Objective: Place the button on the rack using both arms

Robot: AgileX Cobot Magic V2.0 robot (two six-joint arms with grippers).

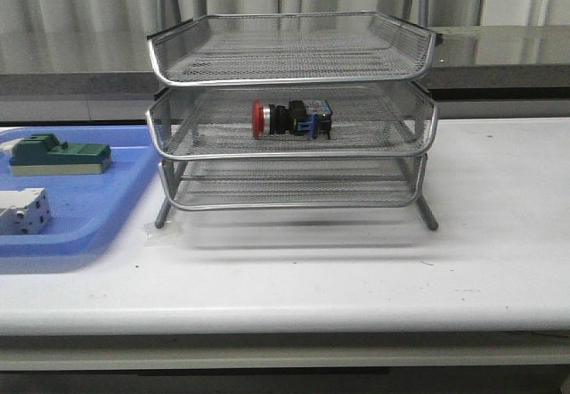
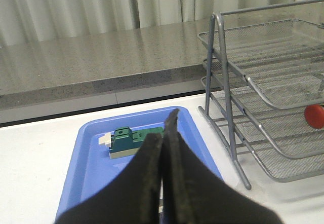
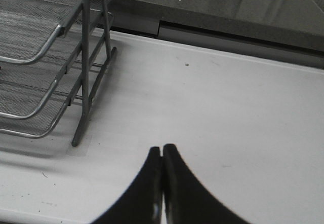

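The button [image 1: 291,119] lay on its side in the middle tier of the rack [image 1: 292,75], so the placing looked finished; little remained beyond keeping both arms away. The left fingers [image 2: 163,148] and right fingers [image 3: 162,158] were pressed together, empty, well apart from the rack.

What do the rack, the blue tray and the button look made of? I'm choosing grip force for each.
The rack: silver metal wire mesh on rod legs, shiny with see-through weave. The blue tray: probably moulded plastic, smooth with a rounded rim and a soft sheen. The button: likely plastic, with a glossy red cap, black body and blue rear block; its collar is too small to judge.
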